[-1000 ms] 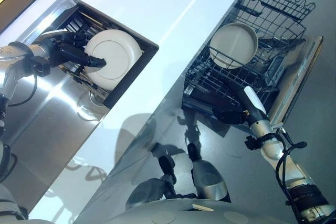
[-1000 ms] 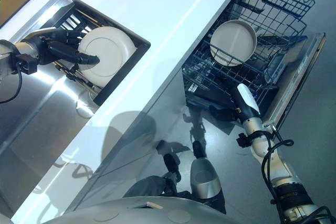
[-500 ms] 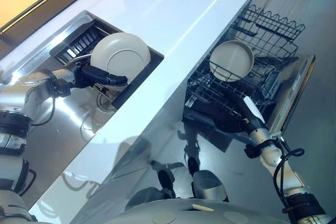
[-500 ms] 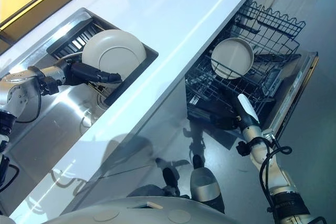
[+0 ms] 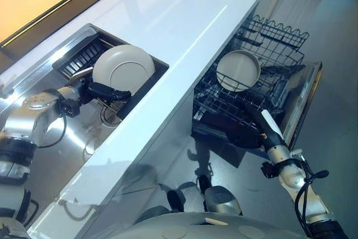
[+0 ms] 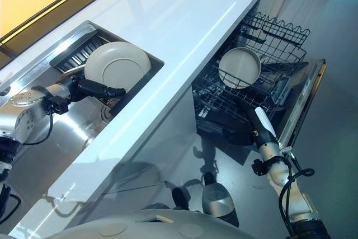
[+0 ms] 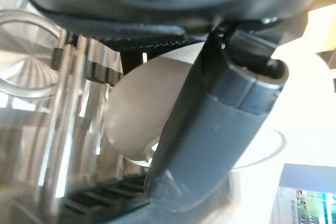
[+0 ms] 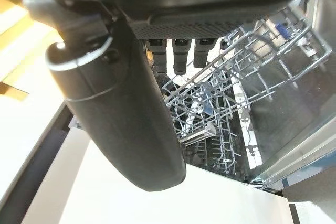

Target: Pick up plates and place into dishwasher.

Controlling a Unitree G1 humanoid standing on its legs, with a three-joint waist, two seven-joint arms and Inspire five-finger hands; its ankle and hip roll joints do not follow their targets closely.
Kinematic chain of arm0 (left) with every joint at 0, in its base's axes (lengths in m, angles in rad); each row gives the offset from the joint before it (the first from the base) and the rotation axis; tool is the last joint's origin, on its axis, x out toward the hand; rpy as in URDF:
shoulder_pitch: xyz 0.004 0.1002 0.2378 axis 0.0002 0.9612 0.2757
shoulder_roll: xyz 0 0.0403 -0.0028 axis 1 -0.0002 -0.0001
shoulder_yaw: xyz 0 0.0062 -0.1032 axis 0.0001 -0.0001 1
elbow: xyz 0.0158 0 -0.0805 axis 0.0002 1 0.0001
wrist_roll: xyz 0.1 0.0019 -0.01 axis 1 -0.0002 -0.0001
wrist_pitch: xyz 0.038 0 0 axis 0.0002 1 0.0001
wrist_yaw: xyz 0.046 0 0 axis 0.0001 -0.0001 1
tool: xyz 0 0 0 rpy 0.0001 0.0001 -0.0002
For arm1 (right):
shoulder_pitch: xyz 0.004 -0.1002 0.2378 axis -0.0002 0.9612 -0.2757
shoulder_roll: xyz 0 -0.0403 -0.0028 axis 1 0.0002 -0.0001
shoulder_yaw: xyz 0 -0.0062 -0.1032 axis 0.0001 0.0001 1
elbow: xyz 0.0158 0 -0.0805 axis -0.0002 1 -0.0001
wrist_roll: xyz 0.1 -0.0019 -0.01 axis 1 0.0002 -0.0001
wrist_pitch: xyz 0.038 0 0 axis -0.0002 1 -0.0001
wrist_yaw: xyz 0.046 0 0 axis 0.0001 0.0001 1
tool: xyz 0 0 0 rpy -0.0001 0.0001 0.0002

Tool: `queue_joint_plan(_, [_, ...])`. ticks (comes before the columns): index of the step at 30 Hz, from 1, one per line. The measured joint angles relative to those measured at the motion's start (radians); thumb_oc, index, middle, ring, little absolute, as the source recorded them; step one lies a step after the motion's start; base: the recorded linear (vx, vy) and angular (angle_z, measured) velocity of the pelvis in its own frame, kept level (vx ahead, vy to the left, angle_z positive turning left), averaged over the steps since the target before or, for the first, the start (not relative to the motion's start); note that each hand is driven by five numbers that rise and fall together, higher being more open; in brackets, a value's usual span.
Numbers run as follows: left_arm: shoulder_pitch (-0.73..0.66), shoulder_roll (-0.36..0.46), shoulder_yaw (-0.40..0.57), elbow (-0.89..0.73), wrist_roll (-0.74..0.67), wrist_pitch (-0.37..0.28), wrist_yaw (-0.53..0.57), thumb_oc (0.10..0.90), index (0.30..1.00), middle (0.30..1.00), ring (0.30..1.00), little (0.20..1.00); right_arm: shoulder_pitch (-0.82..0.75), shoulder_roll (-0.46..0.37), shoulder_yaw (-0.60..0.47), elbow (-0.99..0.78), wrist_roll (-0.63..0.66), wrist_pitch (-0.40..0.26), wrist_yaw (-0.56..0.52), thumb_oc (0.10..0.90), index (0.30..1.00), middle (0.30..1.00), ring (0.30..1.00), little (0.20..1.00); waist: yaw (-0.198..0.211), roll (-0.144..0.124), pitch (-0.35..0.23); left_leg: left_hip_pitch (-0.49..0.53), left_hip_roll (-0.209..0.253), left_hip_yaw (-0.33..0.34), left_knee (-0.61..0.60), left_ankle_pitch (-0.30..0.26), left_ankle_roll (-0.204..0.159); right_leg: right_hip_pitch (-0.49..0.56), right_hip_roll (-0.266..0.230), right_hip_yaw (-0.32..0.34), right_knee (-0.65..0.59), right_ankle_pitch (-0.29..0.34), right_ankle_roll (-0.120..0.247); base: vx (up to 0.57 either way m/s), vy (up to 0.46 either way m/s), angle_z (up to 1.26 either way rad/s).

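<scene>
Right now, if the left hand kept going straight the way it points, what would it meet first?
Most likely the white plate standing in the sink: the left hand points at its lower edge, though contact is unclear.

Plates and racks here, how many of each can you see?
Plates: 2, one in the sink by the left hand, one in the dishwasher rack.
Dishwasher racks: 1.
Sinks: 1.
Total: 4.

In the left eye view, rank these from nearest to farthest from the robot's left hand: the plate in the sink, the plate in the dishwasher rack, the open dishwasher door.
From the left hand:
1. Plate in the sink, at the hand.
2. Plate in the dishwasher rack, across the counter.
3. Dishwasher door, beyond the rack.
</scene>
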Motion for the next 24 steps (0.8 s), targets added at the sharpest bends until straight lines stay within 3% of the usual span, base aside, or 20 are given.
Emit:
queue_joint_plan(11, [0.007, -0.012, 0.138, 0.037, 0.045, -0.16, 0.234, 0.1, 0.3, 0.3, 0.3, 0.2, 0.035, 0.001, -0.072, -0.091, 0.048, 0.018, -0.127, 0.8, 0.9, 0.9, 0.9, 0.9, -0.028, -0.001, -0.008, -0.014, 0.003, 0.036, 0.0, 0.0, -0.001, -0.033, 0.001, 0.002, 0.001, 0.02, -0.006, -0.04, 0.026, -0.13])
queue_joint_plan(21, [0.059, -0.101, 0.153, -0.013, 0.188, -0.221, 0.443, 0.1, 0.3, 0.3, 0.3, 0.2, 0.007, -0.001, -0.208, -0.169, 0.184, -0.042, -0.179, 0.8, 0.9, 0.9, 0.9, 0.9, -0.025, -0.003, -0.028, -0.014, 0.003, 0.037, 0.0, 0.001, -0.001, -0.035, 0.001, 0.002, 0.0, 0.018, -0.001, 0.0, 0.001, -0.01])
queue_joint_plan(24, [0.067, -0.109, 0.155, -0.042, 0.244, -0.251, 0.489, 0.1, 0.3, 0.3, 0.3, 0.2, -0.008, -0.006, -0.238, -0.194, 0.177, -0.086, -0.266, 0.8, 0.9, 0.9, 0.9, 0.9, -0.021, -0.003, -0.028, -0.016, 0.003, 0.037, 0.0, 0.001, -0.001, -0.034, 0.0, 0.002, -0.001, 0.018, -0.001, 0.0, 0.0, 0.0])
